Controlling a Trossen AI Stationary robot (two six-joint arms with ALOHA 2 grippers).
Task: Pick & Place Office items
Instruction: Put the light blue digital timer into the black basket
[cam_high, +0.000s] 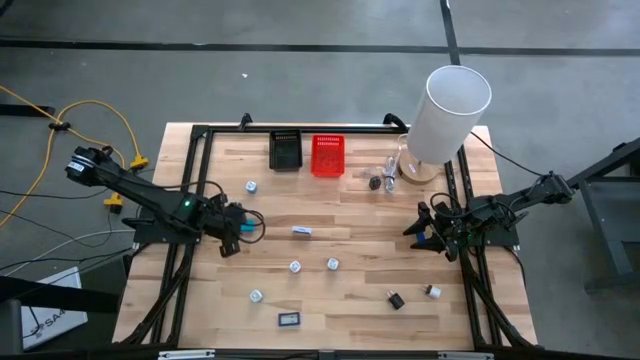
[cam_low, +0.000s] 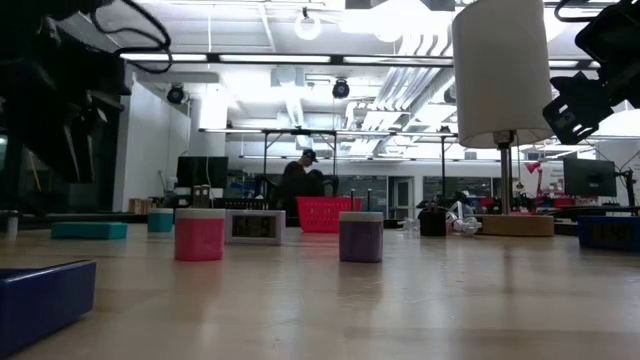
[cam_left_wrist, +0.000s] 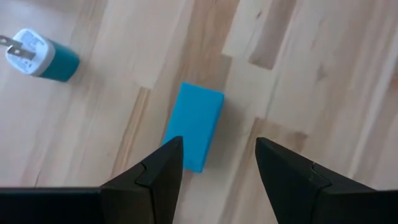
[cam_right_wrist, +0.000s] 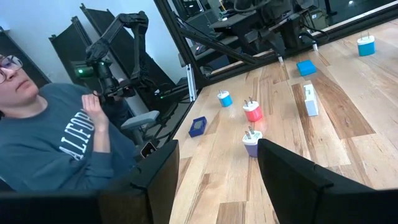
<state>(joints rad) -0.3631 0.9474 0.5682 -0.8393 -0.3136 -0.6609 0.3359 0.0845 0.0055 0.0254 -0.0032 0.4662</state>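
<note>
Two mesh baskets, black (cam_high: 285, 152) and red (cam_high: 327, 156), look empty; left gripper (cam_left_wrist: 217, 163) part open over blue rectangular block (cam_left_wrist: 194, 126).

Wooden table (cam_high: 350, 250) with scattered office items (cam_high: 331, 264), two mesh baskets (cam_high: 327, 156), white cylinder (cam_high: 447, 112).
</note>
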